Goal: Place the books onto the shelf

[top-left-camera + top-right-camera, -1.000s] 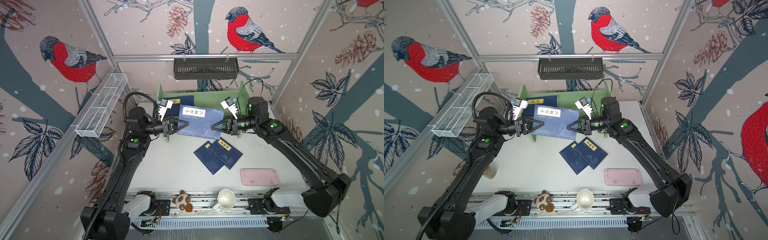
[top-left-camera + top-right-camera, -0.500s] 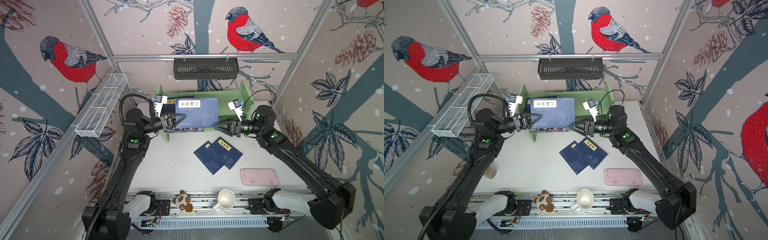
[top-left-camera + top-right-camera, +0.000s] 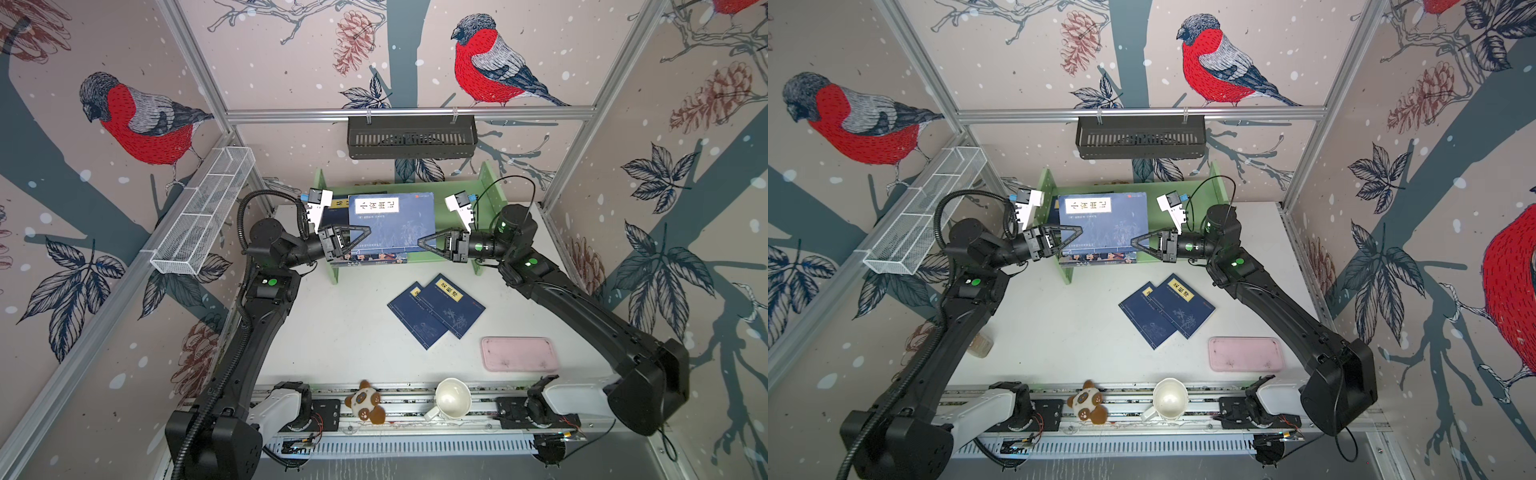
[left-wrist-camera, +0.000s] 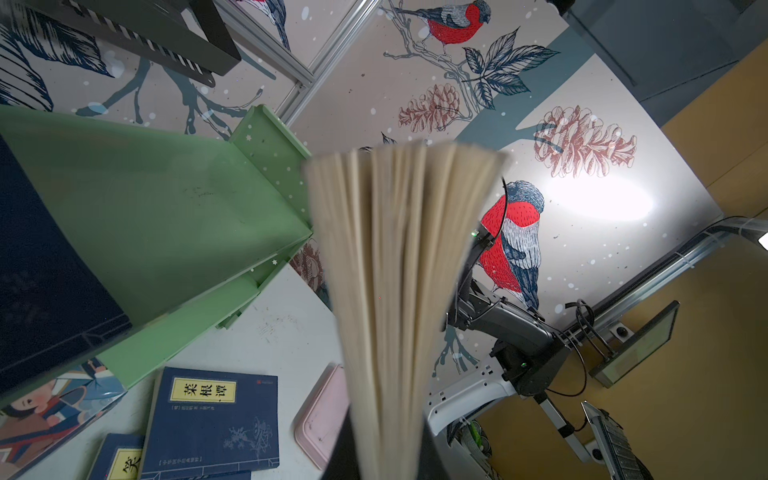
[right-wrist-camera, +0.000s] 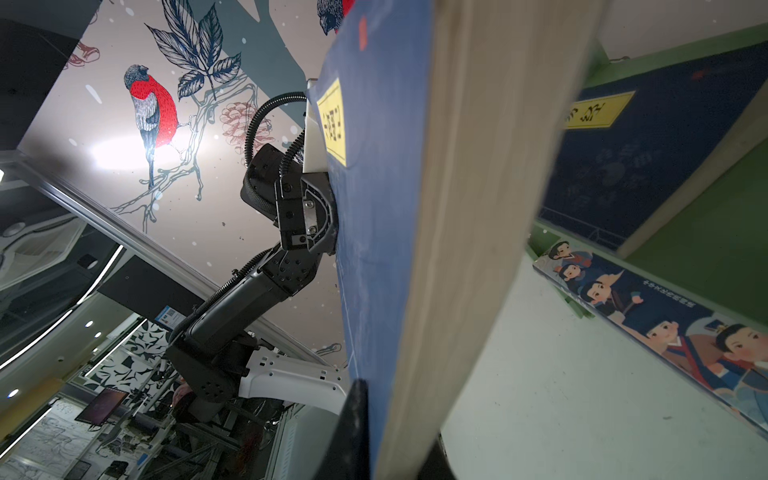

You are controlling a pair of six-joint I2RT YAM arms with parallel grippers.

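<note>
A navy book with a yellow label (image 3: 390, 224) (image 3: 1102, 220) hangs at the front of the light green shelf (image 3: 486, 195) (image 3: 1219, 187), cover facing the front. My left gripper (image 3: 359, 240) (image 3: 1071, 237) is shut on its left edge and my right gripper (image 3: 426, 243) (image 3: 1140, 243) on its right edge. Its fanned pages (image 4: 399, 291) fill the left wrist view, and its cover (image 5: 382, 208) fills the right wrist view. A cartoon book (image 3: 374, 257) (image 5: 665, 328) lies on the lower tier. Another navy book (image 3: 338, 203) rests on the shelf. Two navy books (image 3: 453, 307) (image 3: 415, 324) overlap on the table.
A pink tray (image 3: 519, 353) lies at the front right. A white cup (image 3: 453, 399) and a panda plush (image 3: 365, 405) sit on the front rail. A black slotted basket (image 3: 411, 137) hangs on the back wall above the shelf, and a white wire basket (image 3: 203, 220) hangs on the left wall.
The held book has moved back and up toward the shelf. My right gripper let go of it half a second ago and has shut again on its right edge.
</note>
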